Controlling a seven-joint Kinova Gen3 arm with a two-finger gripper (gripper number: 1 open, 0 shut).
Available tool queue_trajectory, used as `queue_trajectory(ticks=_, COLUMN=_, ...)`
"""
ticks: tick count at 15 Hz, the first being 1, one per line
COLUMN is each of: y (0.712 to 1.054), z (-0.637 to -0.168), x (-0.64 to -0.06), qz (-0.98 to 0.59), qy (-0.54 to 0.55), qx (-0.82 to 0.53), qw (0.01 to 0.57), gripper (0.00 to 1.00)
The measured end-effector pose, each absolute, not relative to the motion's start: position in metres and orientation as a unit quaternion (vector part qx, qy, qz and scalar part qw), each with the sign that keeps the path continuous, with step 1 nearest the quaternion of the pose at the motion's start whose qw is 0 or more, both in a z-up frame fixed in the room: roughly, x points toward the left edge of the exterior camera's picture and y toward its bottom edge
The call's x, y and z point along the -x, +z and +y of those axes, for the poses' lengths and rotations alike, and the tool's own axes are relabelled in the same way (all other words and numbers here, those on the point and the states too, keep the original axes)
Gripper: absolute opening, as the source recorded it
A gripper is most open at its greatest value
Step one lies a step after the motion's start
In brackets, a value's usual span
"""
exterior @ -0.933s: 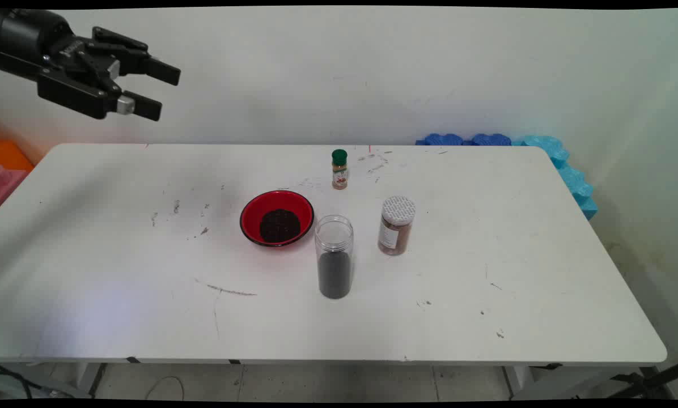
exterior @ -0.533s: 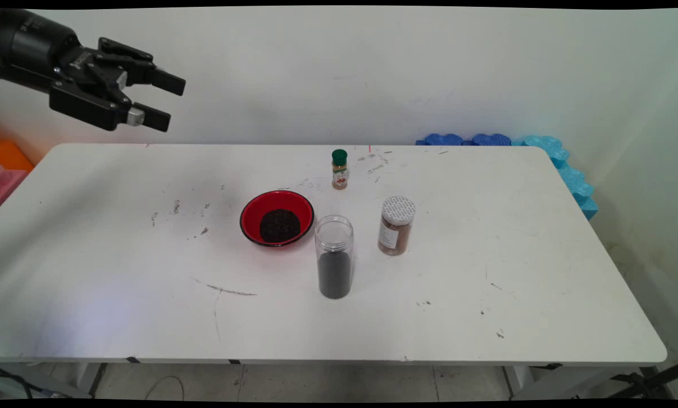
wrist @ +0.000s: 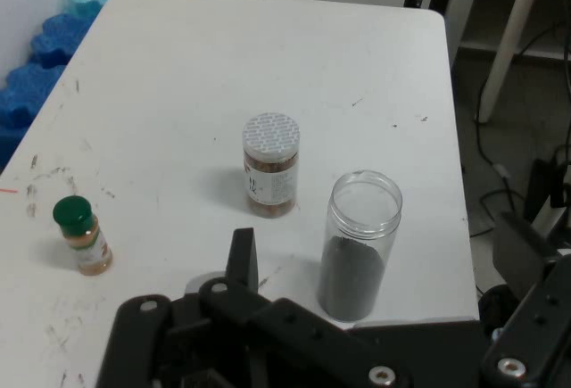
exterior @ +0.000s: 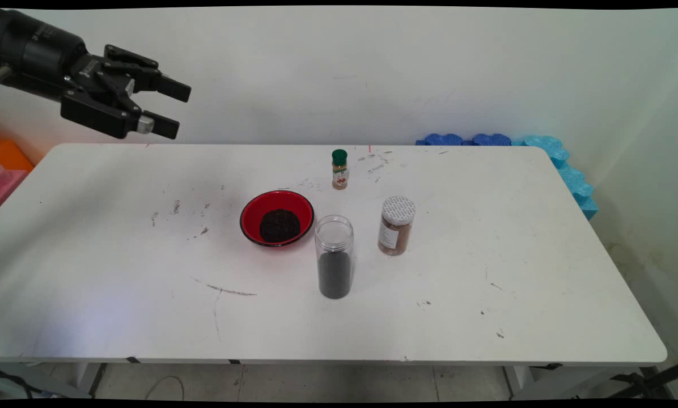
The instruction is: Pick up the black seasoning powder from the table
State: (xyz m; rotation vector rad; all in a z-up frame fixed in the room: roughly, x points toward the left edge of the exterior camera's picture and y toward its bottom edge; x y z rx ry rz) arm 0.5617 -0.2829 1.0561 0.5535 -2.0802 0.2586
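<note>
High at the upper left, above the table's [exterior: 89,272] far corner, the black gripper [exterior: 176,110] hangs with its jaws spread and nothing between them, well apart from everything below. Moving right: a red bowl [exterior: 277,218] holding a dark heap, then just beside it an open clear jar [exterior: 334,256] (dark grains fill its lower half). Behind stands a green-capped spice bottle [exterior: 339,169], and right again a white-lidded spice jar [exterior: 396,225], upright, untouched.
</note>
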Motion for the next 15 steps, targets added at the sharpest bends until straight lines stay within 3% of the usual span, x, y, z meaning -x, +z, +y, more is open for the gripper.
queue_trajectory(ticks=8, y=1.038, z=-0.289, x=-0.517, qz=-0.849, qy=0.109, qx=-0.226, qw=0.464, gripper=1.00)
queue_trajectory(ticks=15, y=0.992, z=-0.301, x=-0.453, qz=-0.862, qy=0.108, qx=-0.216, qw=0.446, gripper=1.00)
